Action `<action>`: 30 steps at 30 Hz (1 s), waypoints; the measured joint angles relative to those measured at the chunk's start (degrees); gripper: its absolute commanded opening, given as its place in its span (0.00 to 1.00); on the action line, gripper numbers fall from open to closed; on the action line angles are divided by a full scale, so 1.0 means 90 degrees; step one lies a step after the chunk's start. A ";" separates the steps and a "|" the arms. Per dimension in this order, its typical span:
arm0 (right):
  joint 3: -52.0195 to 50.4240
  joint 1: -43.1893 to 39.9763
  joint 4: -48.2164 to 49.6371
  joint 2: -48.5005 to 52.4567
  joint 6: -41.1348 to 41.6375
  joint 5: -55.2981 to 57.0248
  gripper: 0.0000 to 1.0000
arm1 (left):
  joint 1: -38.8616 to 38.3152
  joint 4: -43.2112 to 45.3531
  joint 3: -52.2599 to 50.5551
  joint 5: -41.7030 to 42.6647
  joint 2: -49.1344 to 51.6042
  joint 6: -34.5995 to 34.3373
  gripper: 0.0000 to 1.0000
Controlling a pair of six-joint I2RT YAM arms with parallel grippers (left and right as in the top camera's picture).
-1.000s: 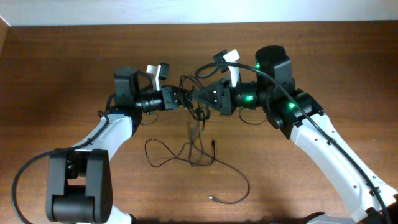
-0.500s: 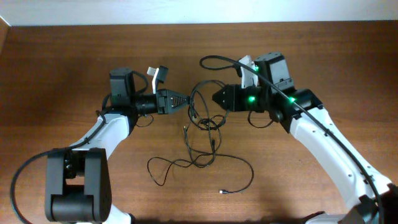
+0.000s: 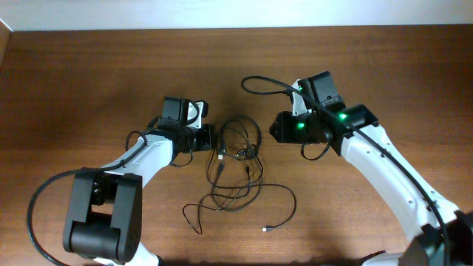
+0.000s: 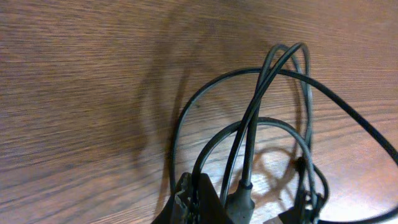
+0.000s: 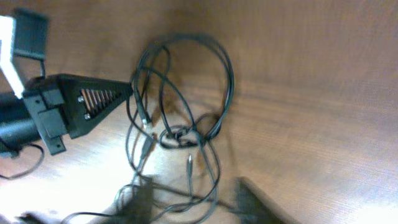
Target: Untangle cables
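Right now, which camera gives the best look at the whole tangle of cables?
The overhead view: it shows the cables whole, from the tangled loops to the loose plug ends. The left wrist view crops them to a few close loops; the right wrist view shows the tangle, blurred, with lower strands cut off.

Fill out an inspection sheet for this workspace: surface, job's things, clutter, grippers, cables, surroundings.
Surface: brown wood-grain table, no damage seen.
Job's things: thin black cables tangled in one loose bundle between the arms; one plug end trails free low in the overhead view.
Clutter: nothing seen.
Grippers: left gripper shut on a strand at the bundle's left edge; right gripper open beside the bundle, holding nothing.
Cables: thicker arm cable loops off the right arm, apart from the bundle.
Surroundings: pale wall behind the table.
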 measured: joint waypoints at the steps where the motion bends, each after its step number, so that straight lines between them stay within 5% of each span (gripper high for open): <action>1: 0.0000 0.0000 -0.0046 0.0117 0.0255 -0.0075 0.18 | -0.0007 0.0005 0.0000 -0.0087 0.0000 0.0010 0.00; 13: -0.0002 0.0095 0.0947 0.1953 0.1991 -0.1727 0.21 | -0.0012 0.0002 0.0000 -0.0347 0.0000 0.0032 0.00; 30: -0.0002 0.0384 0.2237 0.2574 0.2922 -0.1265 0.21 | -0.0012 0.0002 0.0000 -0.0389 0.0000 0.0032 0.00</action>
